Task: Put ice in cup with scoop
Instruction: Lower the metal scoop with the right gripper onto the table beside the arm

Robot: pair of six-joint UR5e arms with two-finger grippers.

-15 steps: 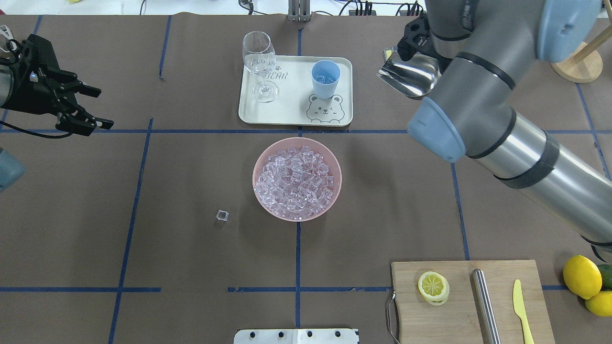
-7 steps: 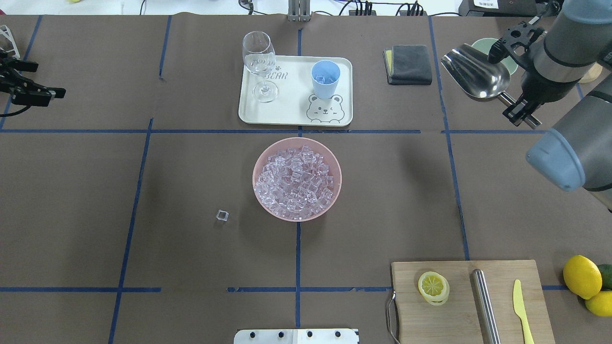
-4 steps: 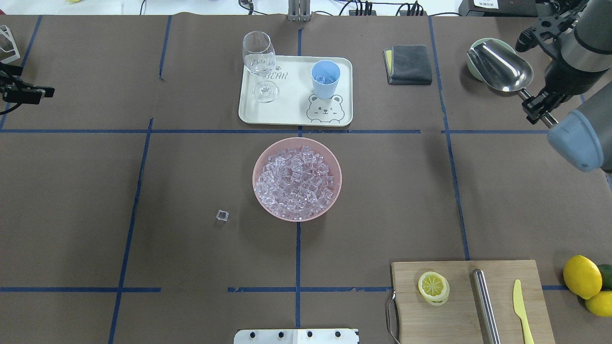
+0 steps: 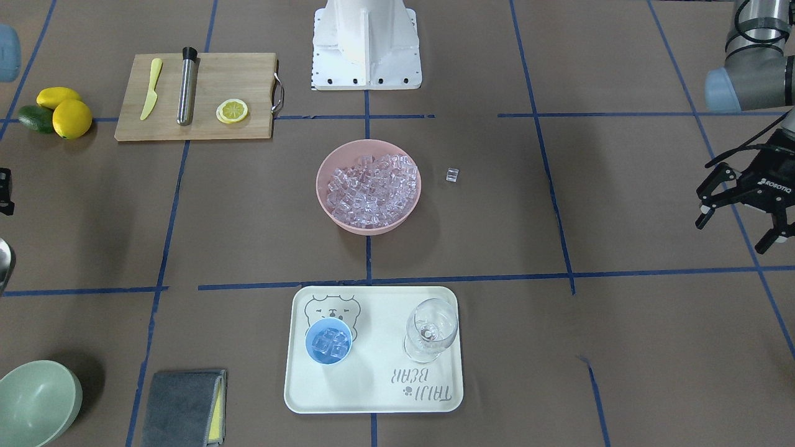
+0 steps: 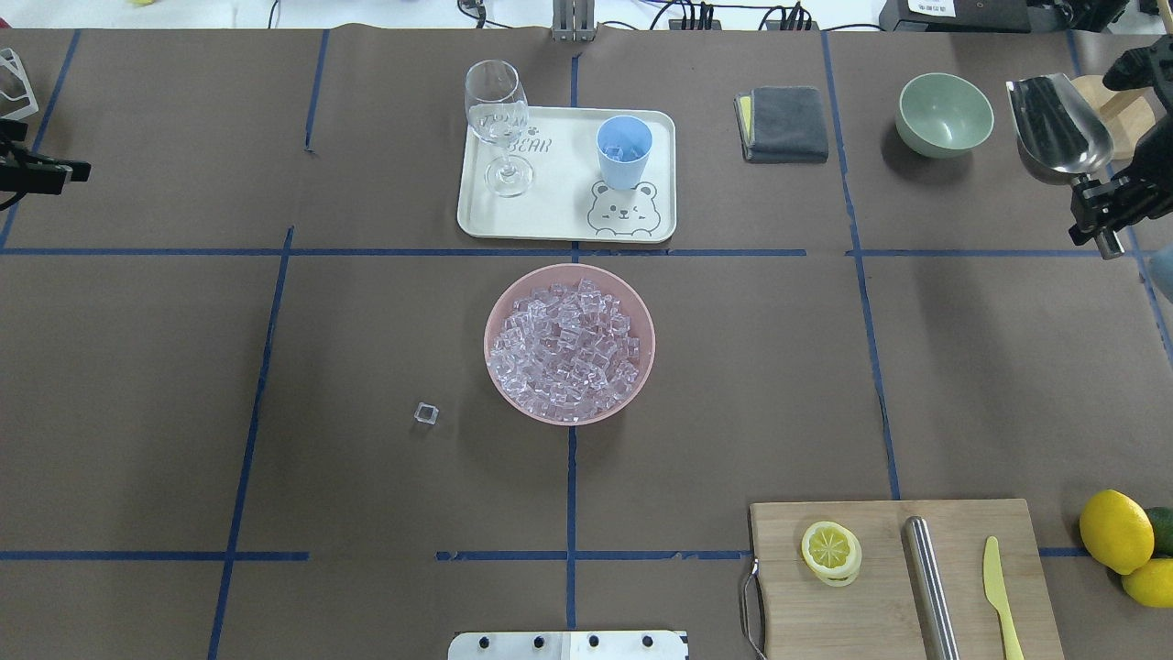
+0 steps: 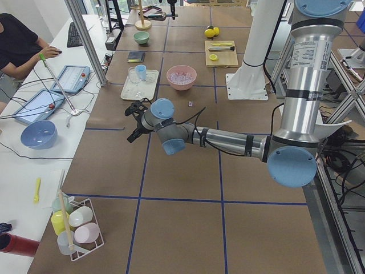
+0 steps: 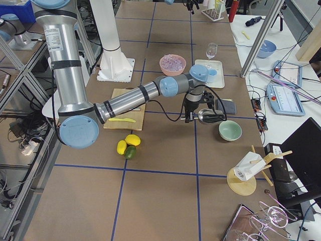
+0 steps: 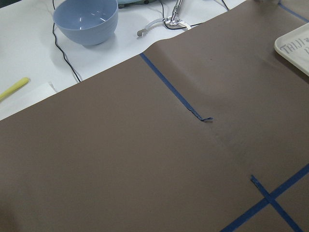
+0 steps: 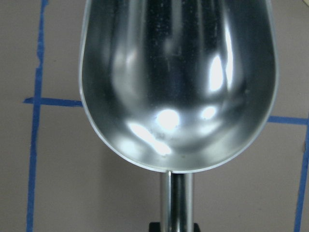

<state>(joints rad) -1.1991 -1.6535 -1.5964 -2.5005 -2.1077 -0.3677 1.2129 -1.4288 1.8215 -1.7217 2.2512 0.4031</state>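
The light-blue cup stands on the white tray with a few ice cubes in it. More ice fills the pink bowl at the table's middle. One loose cube lies left of the bowl. My right gripper is shut on the rod handle of the steel scoop at the far right edge, well away from the cup. The scoop's trough is empty. My left gripper is open and empty at the far left edge.
A wine glass stands on the tray beside the cup. A pale green bowl and a grey cloth lie left of the scoop. A cutting board with lemon slice, steel cylinder and knife is near right, with lemons beside it.
My right arm has swung right with the empty scoop, from beside the tray past the green bowl to the table's edge. My left gripper has drawn back to the left edge.
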